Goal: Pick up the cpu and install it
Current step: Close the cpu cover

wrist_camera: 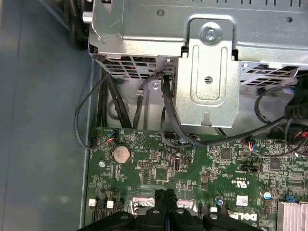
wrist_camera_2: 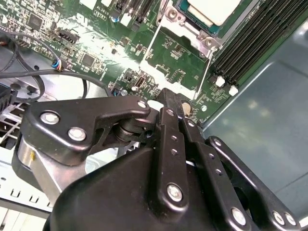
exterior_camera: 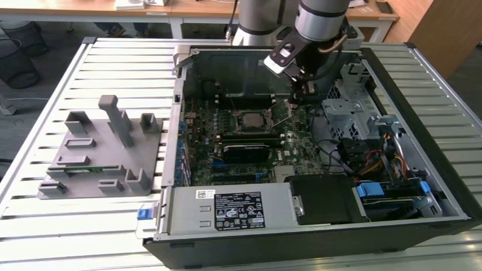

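Tool: my tool has its fingers pressed together, with nothing pinched between them that I can see.
Tool height: in both wrist views the tool's tips hang low over the green board, and I cannot tell if they touch it.
Cpu: the cpu lies flat in the socket, pale silver top up, so I judge it already placed.
Key relation: the tool stands just beside the socket, on the side facing the metal drive cage. The cpu is square, so it has no long axis to line up with.
Between them: a thin metal frame hinged at the socket appears swung open toward the tool.
Beside the socket: dark memory slots run along one edge.
Beyond the tool from the socket: a coin battery and black cables crowd the board under the cage.
Far from the socket: a grey plastic holder sits on the slatted worktop, outside the computer case.
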`<state>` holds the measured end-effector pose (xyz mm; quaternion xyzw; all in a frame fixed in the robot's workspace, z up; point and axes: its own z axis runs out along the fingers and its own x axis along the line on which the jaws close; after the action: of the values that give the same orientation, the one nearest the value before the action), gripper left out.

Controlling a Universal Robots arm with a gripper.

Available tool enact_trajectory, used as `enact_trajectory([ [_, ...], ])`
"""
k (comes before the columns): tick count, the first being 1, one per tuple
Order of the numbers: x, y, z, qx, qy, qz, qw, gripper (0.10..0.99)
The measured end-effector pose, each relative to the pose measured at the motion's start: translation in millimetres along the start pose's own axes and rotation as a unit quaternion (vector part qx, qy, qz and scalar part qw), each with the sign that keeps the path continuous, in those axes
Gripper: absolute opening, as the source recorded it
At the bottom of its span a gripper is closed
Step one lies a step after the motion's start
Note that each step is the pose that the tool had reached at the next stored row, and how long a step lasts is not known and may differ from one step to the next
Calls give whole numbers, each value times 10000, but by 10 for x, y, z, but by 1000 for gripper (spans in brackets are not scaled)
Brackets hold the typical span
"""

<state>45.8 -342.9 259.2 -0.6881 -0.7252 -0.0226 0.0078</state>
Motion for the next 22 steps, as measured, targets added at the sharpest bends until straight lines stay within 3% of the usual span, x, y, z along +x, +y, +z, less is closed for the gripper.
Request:
enact_trajectory([
  [13, 32, 116, 108, 17, -15, 0, 10000, 106],
  [22, 33, 111, 201, 26, -18, 0, 10000, 106],
])
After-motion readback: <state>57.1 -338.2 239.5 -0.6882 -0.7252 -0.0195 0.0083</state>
